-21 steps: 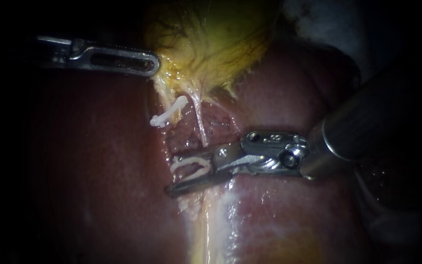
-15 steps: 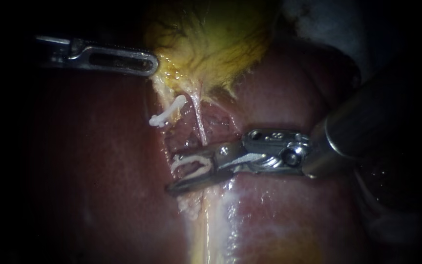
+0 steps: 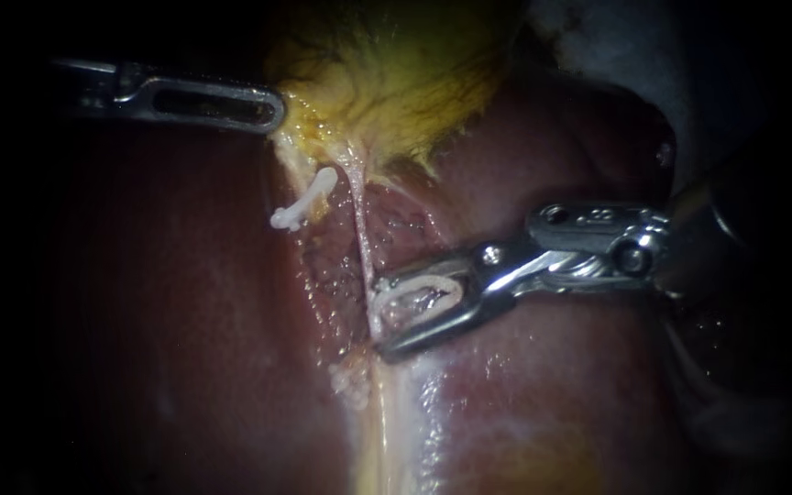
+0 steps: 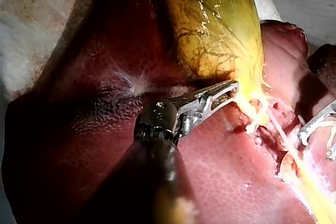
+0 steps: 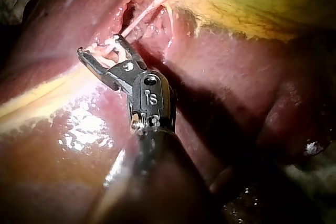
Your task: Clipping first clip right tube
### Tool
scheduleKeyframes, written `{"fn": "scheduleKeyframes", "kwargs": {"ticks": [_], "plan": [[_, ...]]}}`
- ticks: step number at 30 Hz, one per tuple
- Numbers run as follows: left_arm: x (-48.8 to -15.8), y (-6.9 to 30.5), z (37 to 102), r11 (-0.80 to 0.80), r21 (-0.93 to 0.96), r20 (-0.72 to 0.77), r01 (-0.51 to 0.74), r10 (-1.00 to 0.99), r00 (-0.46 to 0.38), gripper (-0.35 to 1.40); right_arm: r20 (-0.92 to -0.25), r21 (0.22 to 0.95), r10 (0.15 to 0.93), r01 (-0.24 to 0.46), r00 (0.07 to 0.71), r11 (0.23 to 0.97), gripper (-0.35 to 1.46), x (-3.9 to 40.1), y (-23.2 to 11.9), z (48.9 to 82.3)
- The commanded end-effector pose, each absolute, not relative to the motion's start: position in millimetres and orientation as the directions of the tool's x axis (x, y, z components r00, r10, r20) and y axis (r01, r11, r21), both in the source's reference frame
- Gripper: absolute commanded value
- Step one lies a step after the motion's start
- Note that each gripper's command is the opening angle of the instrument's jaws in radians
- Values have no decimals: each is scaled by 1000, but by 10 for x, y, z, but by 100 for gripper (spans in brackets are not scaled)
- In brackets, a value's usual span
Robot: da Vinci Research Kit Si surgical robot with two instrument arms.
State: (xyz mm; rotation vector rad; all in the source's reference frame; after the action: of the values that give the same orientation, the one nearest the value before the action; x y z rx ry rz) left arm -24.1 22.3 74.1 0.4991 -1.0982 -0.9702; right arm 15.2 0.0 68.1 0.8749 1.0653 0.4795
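At thin tube (image 3: 357,229), right end effector (image 3: 382,317) clamps U-shaped clip (image 3: 437,281), left one (image 3: 268,108) yellow gallbladder (image 3: 396,82)

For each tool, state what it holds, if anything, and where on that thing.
Left tool grips the gallbladder at its edge near the narrow end. Right tool holds a white clip, one leg against each jaw.

Whether the right tube (image 3: 359,229) lies inside the clip (image 3: 419,298) cannot be told.

Open white clip (image 3: 425,283) lies just beside the thin, pale right tube (image 3: 359,234).
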Motion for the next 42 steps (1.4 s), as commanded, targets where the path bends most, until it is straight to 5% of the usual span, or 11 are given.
{"fn": "scheduleKeyframes", "kwargs": {"ticks": [1,18,32,42], "plan": [[-241,224,740,514,757,511,403,-851,124,-35,-555,805,711,66,431,589,48,153,-2,686],[-240,223,738,513,758,510,404,-851,124,-35,-577,786,701,53,419,615,51,166,-14,772],[-240,223,738,513,758,510,404,-851,124,-35,-545,831,806,281,231,481,52,197,-31,758],[-241,223,738,513,758,510,404,-851,124,-35,-558,809,789,379,257,449,49,202,-49,740]]}}
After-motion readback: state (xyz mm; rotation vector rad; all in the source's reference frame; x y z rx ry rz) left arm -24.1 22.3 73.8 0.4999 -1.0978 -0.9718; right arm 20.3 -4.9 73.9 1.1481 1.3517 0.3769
